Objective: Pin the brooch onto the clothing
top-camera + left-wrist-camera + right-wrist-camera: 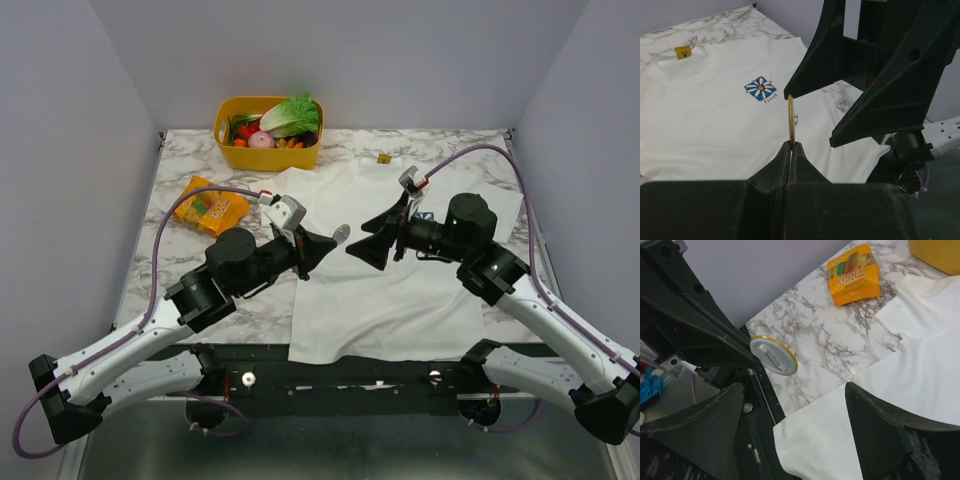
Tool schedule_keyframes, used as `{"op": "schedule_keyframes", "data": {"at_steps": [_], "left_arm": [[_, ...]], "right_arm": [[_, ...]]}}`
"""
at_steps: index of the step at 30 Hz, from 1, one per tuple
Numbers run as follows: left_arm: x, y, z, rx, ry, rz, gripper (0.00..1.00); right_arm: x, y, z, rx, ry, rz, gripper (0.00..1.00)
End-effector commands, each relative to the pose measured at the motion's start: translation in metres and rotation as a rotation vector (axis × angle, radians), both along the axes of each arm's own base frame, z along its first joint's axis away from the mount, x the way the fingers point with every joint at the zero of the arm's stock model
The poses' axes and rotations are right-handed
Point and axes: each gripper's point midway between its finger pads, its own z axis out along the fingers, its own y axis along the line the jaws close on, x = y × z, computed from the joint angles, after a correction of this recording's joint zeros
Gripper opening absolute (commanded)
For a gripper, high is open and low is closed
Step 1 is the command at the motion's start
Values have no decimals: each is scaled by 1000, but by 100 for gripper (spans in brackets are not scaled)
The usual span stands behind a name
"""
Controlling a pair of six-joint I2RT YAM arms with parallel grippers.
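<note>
A white marble-patterned table (pixel 190 160) fills the overhead view, enclosed by plain pale walls.

A white short-sleeved T-shirt (pixel 380 300) lies flat, face up, across the middle and right of the table, with its collar at the far side and its hem at the near edge.

2 black-and-white robot arms reach in from the near edge and meet above the shirt's left half, their grippers pointing at each other.

The right gripper (pixel 360 240) has its 2 fingers spread wide and holds nothing. The left gripper (pixel 335 240) has its fingers pressed together on the lower edge of the brooch (pixel 341 233).

A yellow basket (pixel 268 155) of toy vegetables stands at the far edge of the table, left of centre, with a green leafy cabbage (pixel 292 115) on top.

An orange snack packet (pixel 211 206) lies on bare marble near the basket, just left of the shirt's sleeve.

A small blue square print (pixel 760 88) with a white daisy sits on the shirt's chest. A little yellow tag (pixel 683 52) sits inside the collar.

The brooch is a tiny round disc with a gold rim, raised in the air above the shirt and not touching it. It stands upright, edge-on to the left wrist camera. The right wrist camera sees its white back with a pin fitting. It sits just in front of the right gripper's open fingers; whether the upper finger touches it I cannot tell.
</note>
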Motion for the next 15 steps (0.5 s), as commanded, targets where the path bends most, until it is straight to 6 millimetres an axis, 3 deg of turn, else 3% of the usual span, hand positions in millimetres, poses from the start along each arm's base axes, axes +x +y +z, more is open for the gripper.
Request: {"op": "schedule_keyframes", "data": {"at_steps": [1, 11, 15], "left_arm": [[-17, -7, 24, -69, -28, -103, 0], [-31, -10, 31, -94, -34, -177, 0], [-37, -9, 36, -110, -42, -200, 0]], "right_arm": [[-14, 0, 29, 94, -151, 69, 88], [-34, 3, 39, 161, -241, 177, 80], [-33, 3, 37, 157, -240, 174, 69]]}}
